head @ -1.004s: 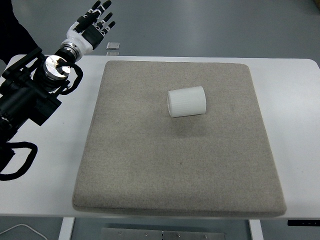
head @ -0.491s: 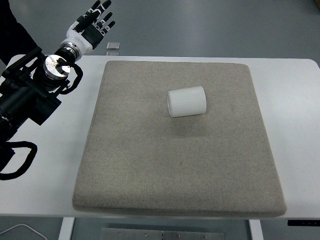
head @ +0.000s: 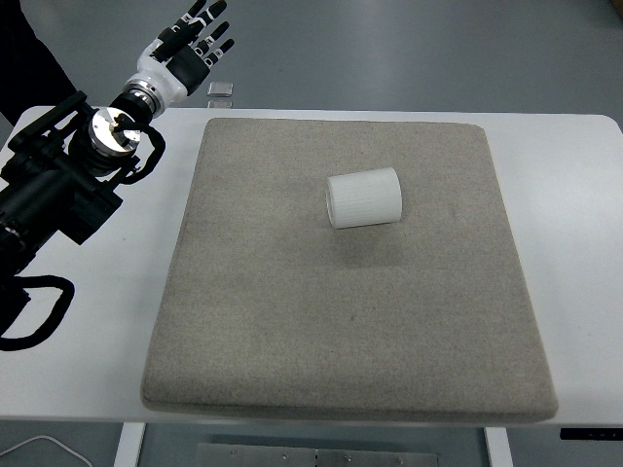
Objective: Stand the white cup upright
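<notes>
Because the white cup (head: 363, 197) is a ribbed cylinder lying on its side, it is judged liable to roll across the mat (head: 292, 321) if nudged off-centre instead of gripped across its body. It rests on the coarse grey felt-like mat, well apart from the left hand (head: 188, 51), lower and to the right of its fingers (head: 212, 17), which are spread wide and hold nothing. The mat's nap should damp rolling somewhat; the surrounding white table (head: 574, 195) is smooth.
</notes>
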Controlling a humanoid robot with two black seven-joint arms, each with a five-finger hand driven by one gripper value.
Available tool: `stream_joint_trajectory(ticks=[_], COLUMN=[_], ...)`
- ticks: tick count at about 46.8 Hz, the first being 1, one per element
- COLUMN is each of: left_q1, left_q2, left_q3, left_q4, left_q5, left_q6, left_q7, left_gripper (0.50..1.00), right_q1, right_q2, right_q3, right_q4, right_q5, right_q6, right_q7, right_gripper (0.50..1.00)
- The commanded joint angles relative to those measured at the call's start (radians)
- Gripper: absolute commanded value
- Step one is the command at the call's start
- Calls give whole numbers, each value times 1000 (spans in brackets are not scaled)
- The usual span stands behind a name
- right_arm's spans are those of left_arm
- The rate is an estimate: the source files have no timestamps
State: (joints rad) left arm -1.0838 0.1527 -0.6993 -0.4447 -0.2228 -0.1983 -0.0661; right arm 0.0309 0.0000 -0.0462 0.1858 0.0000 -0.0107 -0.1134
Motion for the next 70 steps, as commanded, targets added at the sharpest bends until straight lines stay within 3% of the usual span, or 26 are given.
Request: stream_joint_trajectory(ticks=[1, 9, 21, 31, 37, 49, 52, 57, 70], left_q1=[-4, -5, -33, -113, -163, -237, -249, -262, -269], left_q2=[-1, -1, -12, 1, 16, 47, 51, 51, 35], left_q3=[4, 8, 18, 153, 242, 290, 308, 317, 371], left_q4=[-23, -25, -77, -173, -221, -347, -359, -367, -397], left_q5=[86, 235, 595, 734, 801, 856, 890, 954, 1099], left_q6=[0, -3, -6, -47, -58, -138, -173, -236, -262], left_q7=[2, 0, 2, 22, 77, 298, 333, 354, 368], left_gripper=[994, 994, 994, 994, 994, 994, 994, 994, 992], right_q1=[0, 0, 0, 0, 0, 0, 0, 0, 0], right_q2=[0, 0, 0, 0, 0, 0, 0, 0, 0], right_q3=[0, 0, 0, 0, -1, -1, 0, 0, 0], right_q4=[0, 0, 0, 0, 0, 1, 0, 0, 1], right_q5=[0, 0, 0, 0, 0, 0, 0, 0, 0], right_q6=[0, 0, 0, 0, 0, 0, 0, 0, 0], right_q7=[0, 1, 0, 0, 0, 0, 0, 0, 0], right_gripper=[930, 930, 930, 930, 930, 930, 930, 930, 930])
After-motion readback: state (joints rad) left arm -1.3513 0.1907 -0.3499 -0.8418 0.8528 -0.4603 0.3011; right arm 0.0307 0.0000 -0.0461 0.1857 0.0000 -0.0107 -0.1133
